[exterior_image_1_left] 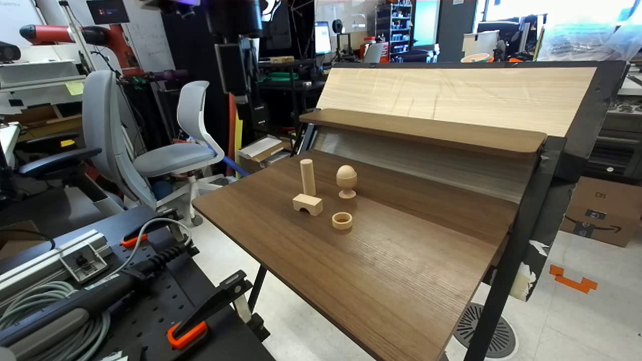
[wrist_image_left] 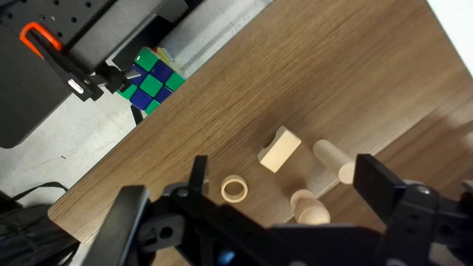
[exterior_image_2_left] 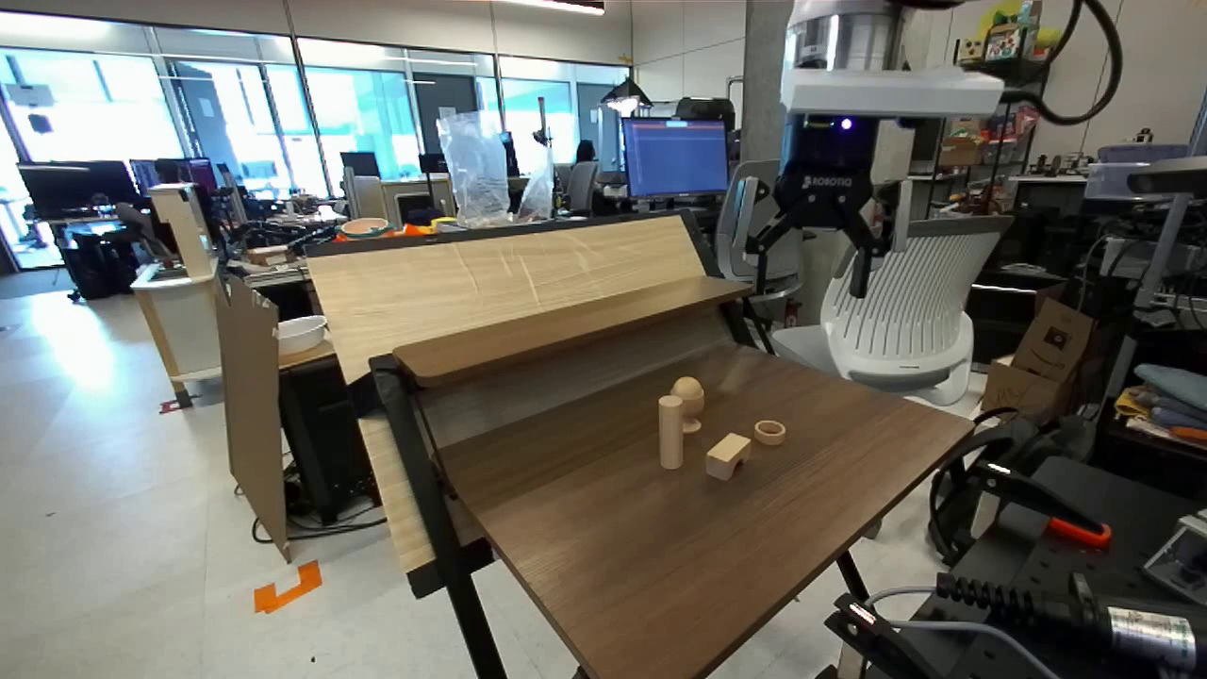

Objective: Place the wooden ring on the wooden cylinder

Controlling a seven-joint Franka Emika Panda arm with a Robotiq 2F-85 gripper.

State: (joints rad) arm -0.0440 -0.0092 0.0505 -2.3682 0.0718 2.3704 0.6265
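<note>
The wooden ring [exterior_image_1_left: 342, 225] lies flat on the brown counter [exterior_image_1_left: 401, 271], apart from the wooden cylinder [exterior_image_1_left: 308, 177], which stands upright on its end; both exterior views agree on this. A wooden arch block [exterior_image_1_left: 307, 204] and a wooden egg-cup piece [exterior_image_1_left: 346, 181] with a rounded top stand near them. The gripper [exterior_image_2_left: 811, 285] is spread, a wide gap between its two fingers, as an exterior view and the wrist view both establish; in an exterior view where it hangs beside a grey office chair [exterior_image_1_left: 194, 118], it is seen side-on and the gap cannot be read. The exterior views place the gripper well above the counter, whereas in the wrist view the cylinder's upper end appears right against a finger, a matter of overlap rather than contact. The cylinder [exterior_image_2_left: 670, 432] partly covers the egg-cup piece in an exterior view, as the gripper appears to do in the wrist view. The wrist view looks down through the ring onto the counter. It alone shows a green-and-blue chequered object [wrist_image_left: 151, 85], partly hidden by the counter's edge and by a black clamp [wrist_image_left: 61, 64] with an orange grip. Background recorded in an exterior view: a red robot arm [exterior_image_1_left: 120, 47]; in an exterior view: a blue-screened monitor [exterior_image_2_left: 674, 158].
</note>
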